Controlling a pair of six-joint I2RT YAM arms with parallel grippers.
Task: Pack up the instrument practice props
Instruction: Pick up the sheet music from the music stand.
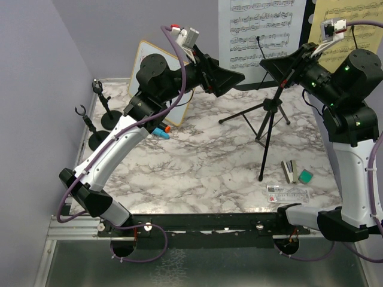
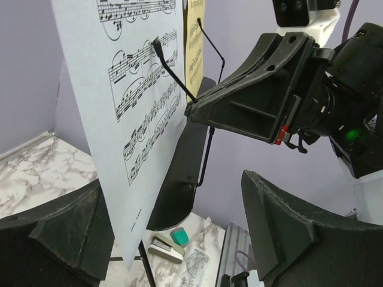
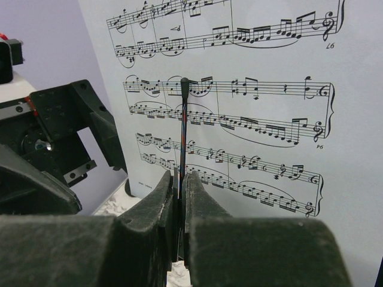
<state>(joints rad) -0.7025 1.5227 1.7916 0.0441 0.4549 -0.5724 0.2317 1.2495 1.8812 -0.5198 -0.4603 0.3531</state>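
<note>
The right claw (image 3: pixel 181 177) is pinched tight on the thin retaining wire (image 3: pixel 184 119) of the music desk (image 1: pixel 272 107). The wire stands upright between its fingers, in front of the white sheet music (image 3: pixel 257 107). The left claw (image 2: pixel 173 188) gapes wide and grips nothing, its fingers on either side of the white sheet's lower edge and the desk's black ledge. The yellow sheet music (image 1: pixel 342 18) stands just beside the white one. The desk's tripod rests on the marble worktop (image 1: pixel 203 173), and two mic holders (image 1: pixel 106 119) stand at its left edge.
</note>
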